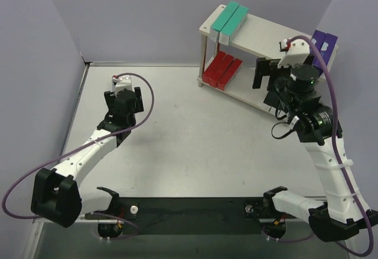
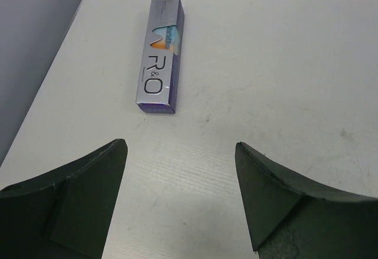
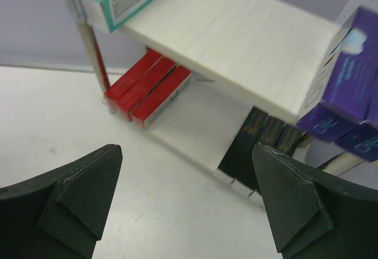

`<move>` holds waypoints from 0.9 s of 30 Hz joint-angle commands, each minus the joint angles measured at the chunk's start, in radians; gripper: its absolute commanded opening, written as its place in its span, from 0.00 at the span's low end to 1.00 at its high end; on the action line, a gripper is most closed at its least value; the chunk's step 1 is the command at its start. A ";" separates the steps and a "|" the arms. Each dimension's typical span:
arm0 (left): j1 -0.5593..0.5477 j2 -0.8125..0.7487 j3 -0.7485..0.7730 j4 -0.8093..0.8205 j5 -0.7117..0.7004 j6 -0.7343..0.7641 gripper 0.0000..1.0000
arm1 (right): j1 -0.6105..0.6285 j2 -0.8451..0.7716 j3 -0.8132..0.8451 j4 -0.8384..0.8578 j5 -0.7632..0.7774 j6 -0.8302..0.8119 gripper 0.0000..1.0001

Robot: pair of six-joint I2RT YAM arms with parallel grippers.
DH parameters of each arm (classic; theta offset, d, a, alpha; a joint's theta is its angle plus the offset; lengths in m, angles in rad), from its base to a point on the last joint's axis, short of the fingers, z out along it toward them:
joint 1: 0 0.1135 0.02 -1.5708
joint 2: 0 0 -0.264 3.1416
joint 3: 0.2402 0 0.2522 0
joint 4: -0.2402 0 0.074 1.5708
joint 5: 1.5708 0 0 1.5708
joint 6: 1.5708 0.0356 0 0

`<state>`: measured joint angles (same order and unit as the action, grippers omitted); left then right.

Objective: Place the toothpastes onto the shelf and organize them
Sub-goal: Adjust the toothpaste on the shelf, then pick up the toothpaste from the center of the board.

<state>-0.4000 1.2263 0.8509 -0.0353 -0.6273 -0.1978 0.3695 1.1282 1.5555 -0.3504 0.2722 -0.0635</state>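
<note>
A silver-faced toothpaste carton with purple sides (image 2: 159,58) lies flat on the table, ahead and a little left of my open, empty left gripper (image 2: 180,147); it is hidden in the top view. The left gripper (image 1: 124,102) is at the table's far left. The shelf (image 1: 260,35) stands at the far right. Two teal cartons (image 1: 229,20) lie on its top board's left end and purple cartons (image 1: 323,43) on the right end. Red cartons (image 3: 147,88) and black cartons (image 3: 260,141) lie on the lower board. My right gripper (image 3: 186,150) is open and empty in front of the shelf (image 3: 236,41).
Grey walls close in the table on the left and at the back. A purple cable loops off each arm. The right arm (image 1: 307,102) stands close to the shelf's right front leg. The top board's middle is bare.
</note>
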 commanded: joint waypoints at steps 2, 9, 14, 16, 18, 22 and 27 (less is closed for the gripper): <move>0.073 0.135 0.118 0.100 -0.054 0.006 0.85 | 0.017 -0.134 -0.201 0.030 -0.152 0.178 1.00; 0.222 0.413 0.339 0.055 0.009 -0.003 0.89 | 0.020 -0.304 -0.400 -0.022 -0.214 0.234 1.00; 0.280 0.650 0.534 -0.107 0.098 -0.006 0.97 | 0.026 -0.349 -0.456 -0.084 -0.252 0.217 1.00; 0.302 0.709 0.583 -0.138 0.123 -0.002 0.97 | 0.026 -0.354 -0.462 -0.094 -0.255 0.209 1.00; 0.317 0.736 0.597 -0.141 0.158 0.001 0.97 | 0.029 -0.355 -0.465 -0.104 -0.257 0.200 1.00; 0.368 0.838 0.665 -0.222 0.227 -0.014 0.97 | 0.029 -0.346 -0.468 -0.111 -0.246 0.192 1.00; 0.394 0.932 0.770 -0.301 0.297 -0.012 0.96 | 0.028 -0.334 -0.476 -0.113 -0.235 0.191 1.00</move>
<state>-0.0219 2.1082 1.5284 -0.2562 -0.4099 -0.2031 0.3931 0.7837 1.0882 -0.4713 0.0330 0.1303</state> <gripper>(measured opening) 0.971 0.995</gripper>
